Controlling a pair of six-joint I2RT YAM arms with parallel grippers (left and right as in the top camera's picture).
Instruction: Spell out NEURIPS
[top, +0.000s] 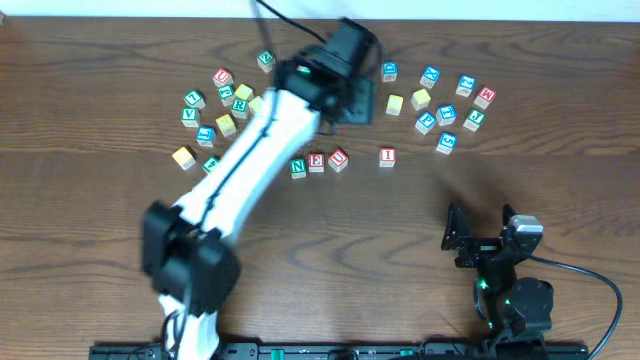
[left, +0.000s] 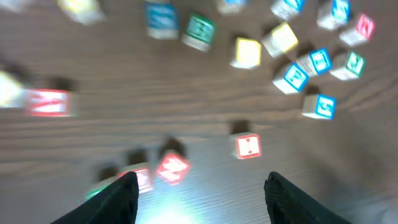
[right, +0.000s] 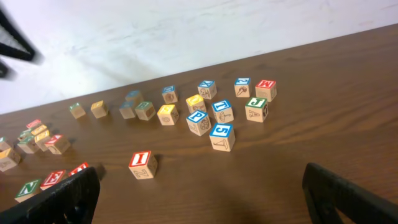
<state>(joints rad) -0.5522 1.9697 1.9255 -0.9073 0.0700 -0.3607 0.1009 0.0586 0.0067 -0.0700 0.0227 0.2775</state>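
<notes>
A green N cube, a red E cube and a red U cube stand in a row at mid-table. A red I cube stands apart to their right. A blue P cube lies in the right cluster and two yellow-faced cubes sit near it. My left gripper hovers open and empty behind the row; its view is blurred and shows U, I and P. My right gripper is open and empty near the front; its view shows I and P.
A loose cluster of other letter cubes lies at the back left, partly hidden under the left arm. Another cluster lies at the back right, with a blue cube nearest the I. The white left arm crosses the table diagonally.
</notes>
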